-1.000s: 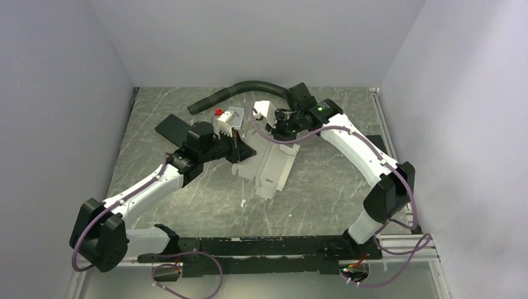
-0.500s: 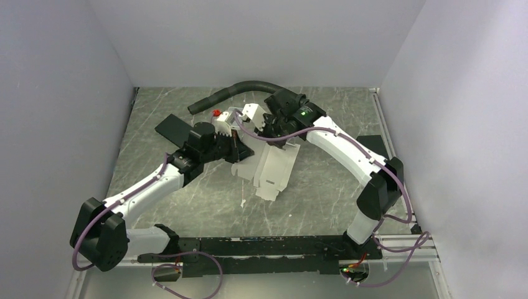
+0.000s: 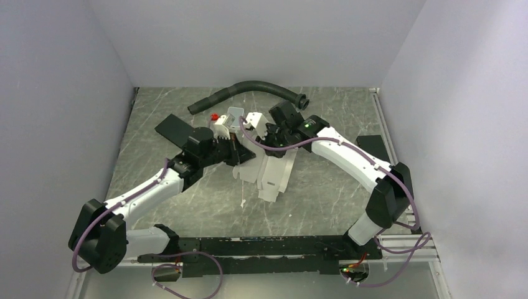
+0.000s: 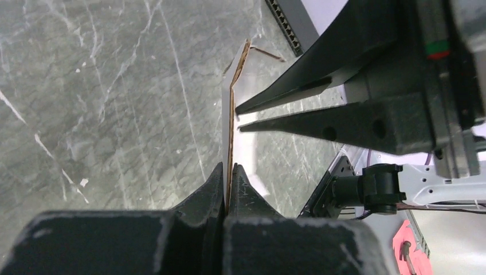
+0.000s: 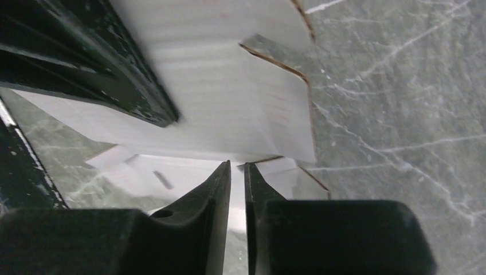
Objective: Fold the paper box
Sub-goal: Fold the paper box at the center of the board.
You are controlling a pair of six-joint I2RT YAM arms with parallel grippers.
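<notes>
As seen from above, the paper box (image 3: 272, 169) is found mid-table, with the left gripper (image 3: 240, 149) at its 10 o'clock and the right gripper (image 3: 266, 134) at 12; from the left wrist, the sheet's edge is seen pinched; from the right wrist, the fingers (image 5: 220, 183) are shown nearly together at a flap, and a grip cannot be told.

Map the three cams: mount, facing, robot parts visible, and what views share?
Top external: high behind the bases, looking down on the table; both arms whole, left end effector and right end effector at the paper box.
Left wrist: on the left arm, looking along its own fingers, clamped on the box's edge; right arm's fingers upper right.
Right wrist: on the right arm, looking past its own near-shut fingers onto the box's white panel; left arm's fingers upper left.
Shared: each wrist view shows the box and the other arm's fingers.
</notes>
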